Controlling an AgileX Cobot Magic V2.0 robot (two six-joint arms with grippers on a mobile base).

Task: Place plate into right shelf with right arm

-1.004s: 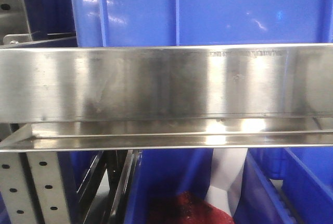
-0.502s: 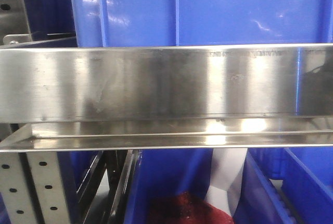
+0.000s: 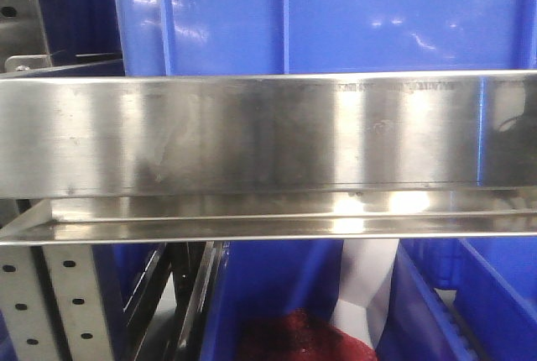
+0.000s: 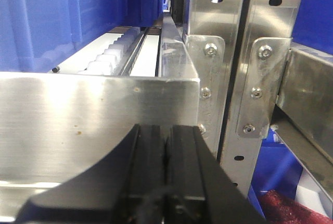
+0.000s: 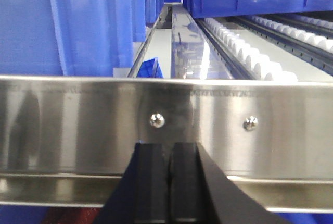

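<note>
The plate is out of view in every frame. The right shelf's brushed steel rail [image 3: 252, 134] runs across the whole front view, with a big blue bin [image 3: 336, 17] standing on the level above it. In the right wrist view the same kind of rail [image 5: 78, 125], with two screws, runs just ahead of my right gripper [image 5: 170, 148]. That gripper is shut, with nothing between its black fingers. My left gripper [image 4: 166, 130] is also shut and empty, close to a steel rail [image 4: 78, 125] beside the perforated uprights [image 4: 229, 52].
White roller tracks [image 5: 244, 52] run back into the shelf level behind the rail, between blue bins [image 5: 88, 21]. Below the rail a lower blue bin holds something dark red [image 3: 294, 340], with a white strip [image 3: 365, 281] beside it. A perforated post [image 3: 50, 302] stands at lower left.
A dark reflection has appeared on the right end of the steel rail in the front view. Nothing else has visibly moved.
</note>
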